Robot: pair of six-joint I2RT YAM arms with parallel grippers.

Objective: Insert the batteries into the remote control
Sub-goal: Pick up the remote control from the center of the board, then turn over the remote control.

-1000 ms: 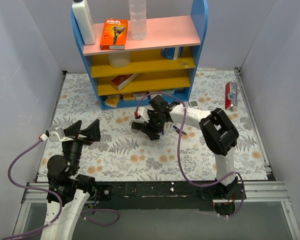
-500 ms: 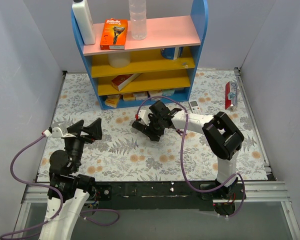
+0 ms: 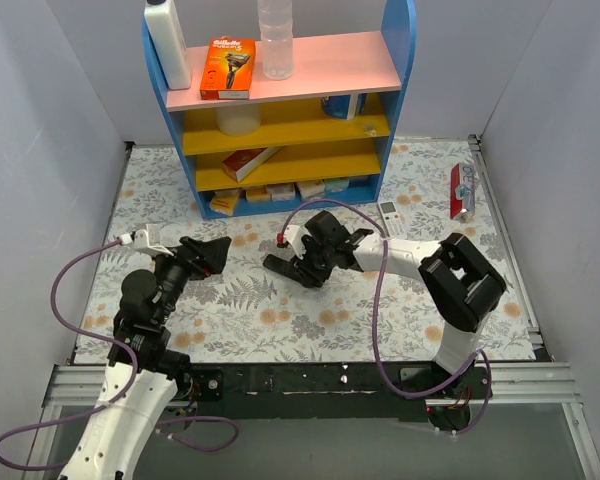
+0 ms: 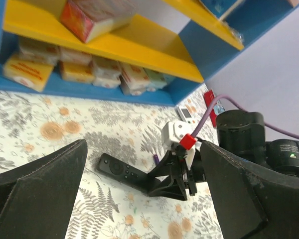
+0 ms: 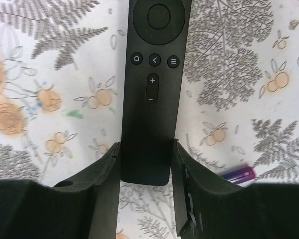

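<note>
Progress looks early to me: securing the remote, nothing loaded yet. So the right end effector (image 5: 145, 149) is clenched across the tail end of the slim black plastic remote control (image 5: 152, 94), which lies button-side up on the flower-print table (image 5: 50, 59). One small purple battery with a silvery tip (image 5: 237, 175) sits just beside the right finger, untouched. Meanwhile the left end effector (image 3: 208, 255) hangs released, well apart. Next move, I reckon: flip the remote, since the battery door should be underneath.

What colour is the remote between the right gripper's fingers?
The remote is black; the right wrist view shows it best.
</note>
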